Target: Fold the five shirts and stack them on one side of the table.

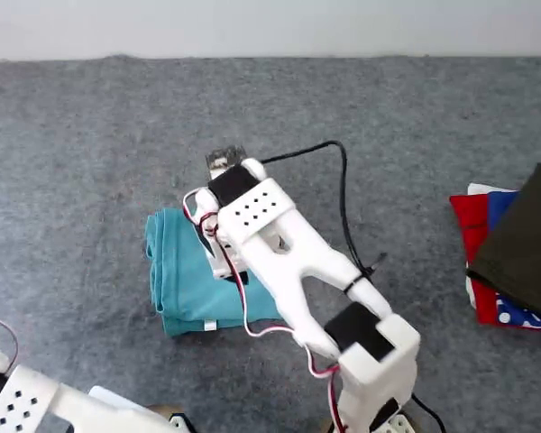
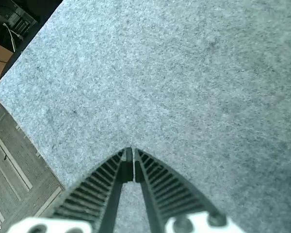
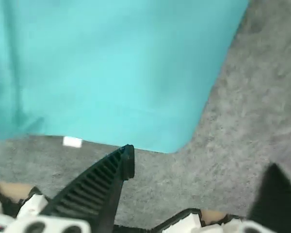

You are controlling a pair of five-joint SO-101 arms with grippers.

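The right pincer (image 3: 199,174) is released, its jaws spread wide with nothing between them. One ribbed black finger (image 3: 109,182) has its tip right at the hem of the folded teal shirt (image 3: 111,63), over the grey felt of the worktop (image 3: 262,97). The other finger is a dark shape off to the side, also over bare felt. A small white tag (image 3: 72,141) pokes out from the shirt's edge close to the ribbed finger.

From above, the white right arm (image 1: 288,262) stretches from its base at the near edge out across the middle of the worktop (image 1: 388,135). Its wrist hangs over the right-hand side of the teal shirt (image 1: 176,271). The shirt lies flat as a neat rectangle, a little left of centre. A black cable (image 1: 343,198) loops up off the arm and back down beside it.

The left pincer (image 2: 131,158) is clenched, its two ribbed fingers pressed together at the tips and gripping nothing. It sits over plain grey felt (image 2: 184,73) near a worktop edge, with a wooden floor (image 2: 9,184) beyond that edge. The left arm (image 1: 27,401) sits low in the near left corner, well apart from the teal shirt.

At the far right edge lies a stack of shirts (image 1: 487,271), well apart from the teal one. A dark shirt (image 1: 527,244) lies askew on top, with red, blue and white cloth showing beneath. I cannot tell how many garments are in it.
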